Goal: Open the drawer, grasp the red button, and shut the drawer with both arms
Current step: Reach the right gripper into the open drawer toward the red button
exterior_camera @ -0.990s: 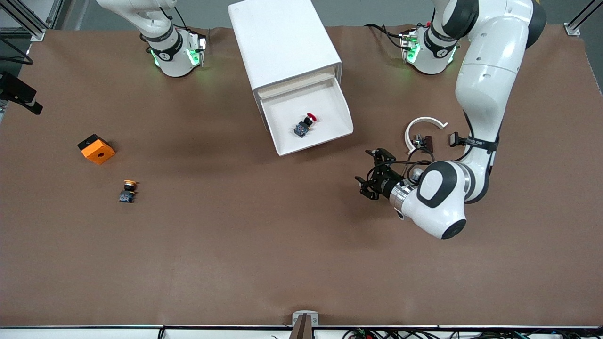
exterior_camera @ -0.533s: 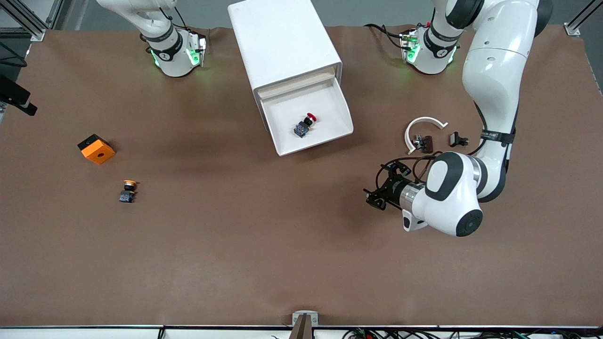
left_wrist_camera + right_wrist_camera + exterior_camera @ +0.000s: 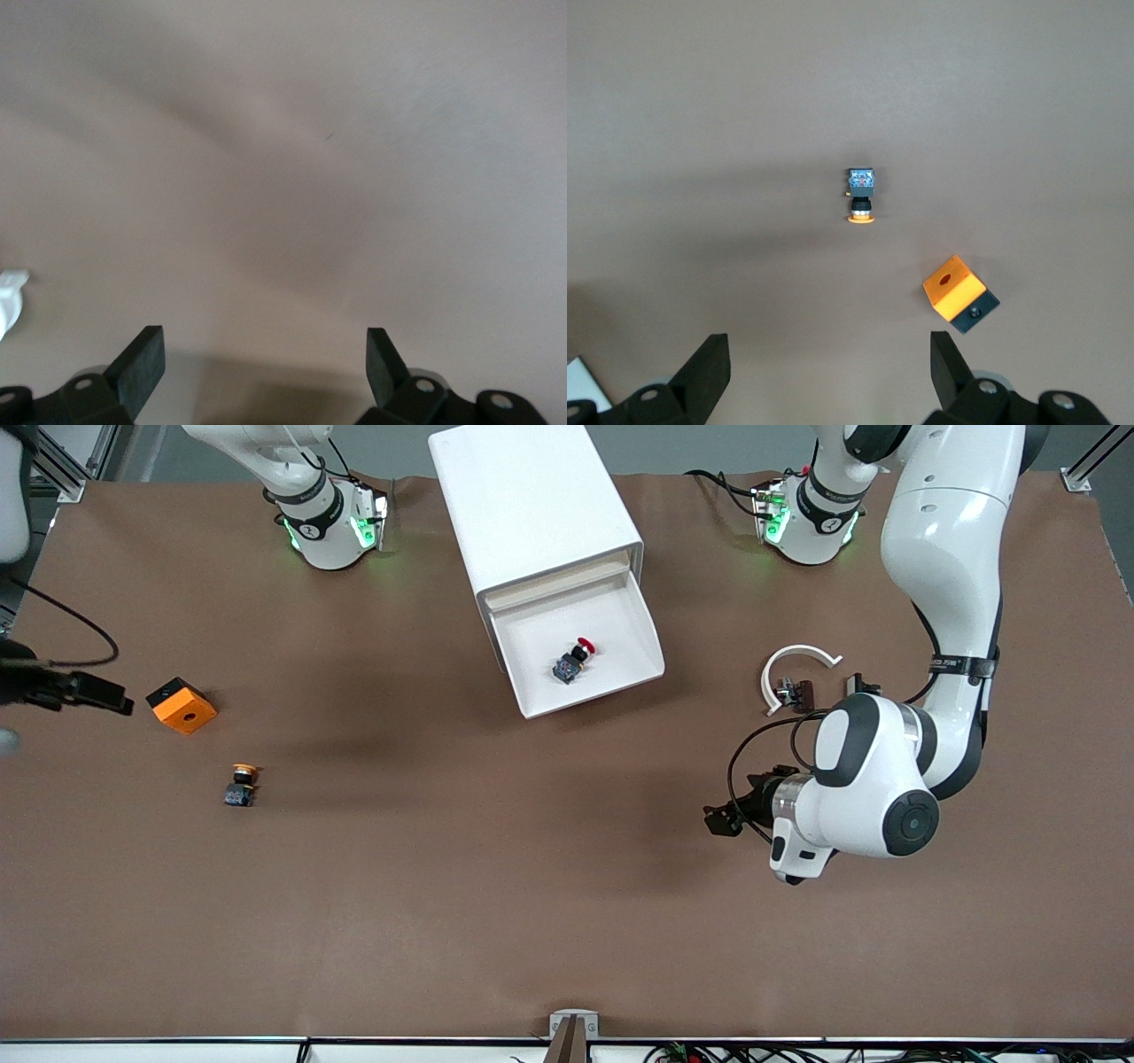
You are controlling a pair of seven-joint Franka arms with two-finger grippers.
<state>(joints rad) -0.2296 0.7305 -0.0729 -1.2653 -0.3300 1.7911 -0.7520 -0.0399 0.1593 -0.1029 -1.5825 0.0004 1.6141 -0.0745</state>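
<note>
The button [image 3: 574,661], red cap on a black-and-blue body, lies tilted on the floor of the drawer [image 3: 620,615], which stands pulled out of the white cabinet [image 3: 532,505] toward the front camera. I see it unmoved since a second ago. The left pincer [image 3: 722,818] has drawn away from the drawer toward the left arm's end and now hangs over bare brown surface [image 3: 496,886], fingers [image 3: 142,363] spread wide and empty. The right pincer [image 3: 830,372], now further in view at the right arm's end, also gapes wide, over the orange cube [image 3: 181,705] and the yellow-capped button [image 3: 240,784]. Open surface surrounds the drawer's front edge; a white ring [image 3: 797,669] lies near the left arm.
</note>
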